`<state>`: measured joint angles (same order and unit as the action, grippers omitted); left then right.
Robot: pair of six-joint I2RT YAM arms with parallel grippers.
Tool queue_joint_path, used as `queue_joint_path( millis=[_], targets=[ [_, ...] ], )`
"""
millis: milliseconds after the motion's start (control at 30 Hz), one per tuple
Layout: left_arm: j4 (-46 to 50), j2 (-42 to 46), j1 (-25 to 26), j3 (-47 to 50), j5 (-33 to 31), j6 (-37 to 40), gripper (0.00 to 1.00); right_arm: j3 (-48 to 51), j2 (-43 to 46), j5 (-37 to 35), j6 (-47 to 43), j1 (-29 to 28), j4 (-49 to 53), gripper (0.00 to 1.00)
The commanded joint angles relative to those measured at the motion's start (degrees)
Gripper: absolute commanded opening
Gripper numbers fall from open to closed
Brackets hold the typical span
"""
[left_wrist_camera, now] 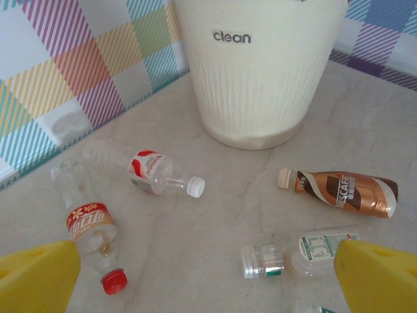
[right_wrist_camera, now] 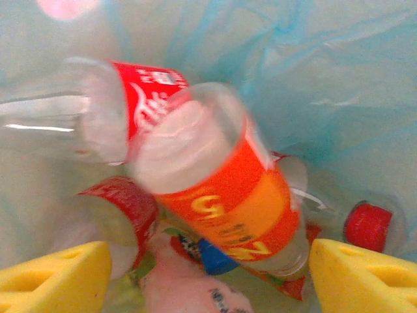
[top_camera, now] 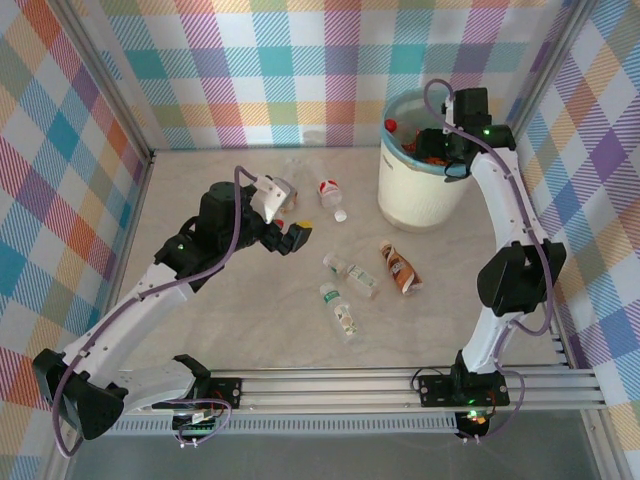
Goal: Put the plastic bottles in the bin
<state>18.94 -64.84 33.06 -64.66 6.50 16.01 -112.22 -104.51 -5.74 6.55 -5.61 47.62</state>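
The cream-white bin (top_camera: 420, 195) with a blue liner (right_wrist_camera: 326, 78) stands at the back right. My right gripper (top_camera: 437, 152) hangs over its mouth, open (right_wrist_camera: 208, 280). A blurred orange-label bottle (right_wrist_camera: 228, 195) lies loose between the yellow fingers, on several bottles inside. My left gripper (top_camera: 288, 213) is open (left_wrist_camera: 208, 287) high over the table. Ahead of it lie a red-cap bottle (left_wrist_camera: 91, 228), a white-cap red-label bottle (left_wrist_camera: 159, 175) (top_camera: 331, 193), a green-label bottle (left_wrist_camera: 293, 255) (top_camera: 352, 275) and a brown bottle (left_wrist_camera: 345, 192) (top_camera: 400, 268). Another green-label bottle (top_camera: 340, 308) lies nearer.
Checked cloth walls (top_camera: 280, 70) close off the back and both sides. A metal rail (top_camera: 400, 385) runs along the near edge by the arm bases. The marble table (top_camera: 230, 320) is bare at the front left.
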Motion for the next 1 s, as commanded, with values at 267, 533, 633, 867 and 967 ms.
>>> queue_joint_path(
  millis=[267, 533, 633, 867, 967],
  targets=[
    [8.07, -3.40, -0.41, -4.39, -6.39, -5.37, 1.00, 4.86, 14.89, 0.24, 2.48, -1.88, -2.66, 0.84],
    [16.79, -13.48, -2.25, -12.34, -17.55, -14.42, 1.00, 16.02, 24.72, 3.73, -2.57, -8.93, -17.06, 0.83],
    [22.23, -20.55, -4.85, -18.20, -15.91, -17.68, 1.00, 17.85, 25.74, 4.00, -4.45, -13.02, -18.59, 0.83],
    [27.87, -39.78, -12.21, -33.66, -7.98, -23.00, 1.00, 22.11, 25.71, 6.34, -4.93, -20.14, -20.85, 0.82],
    [29.86, -48.22, -13.75, -41.20, -5.57, -23.83, 0.97, 24.31, 26.49, 7.29, -4.26, -21.18, -21.72, 0.82]
  ],
)
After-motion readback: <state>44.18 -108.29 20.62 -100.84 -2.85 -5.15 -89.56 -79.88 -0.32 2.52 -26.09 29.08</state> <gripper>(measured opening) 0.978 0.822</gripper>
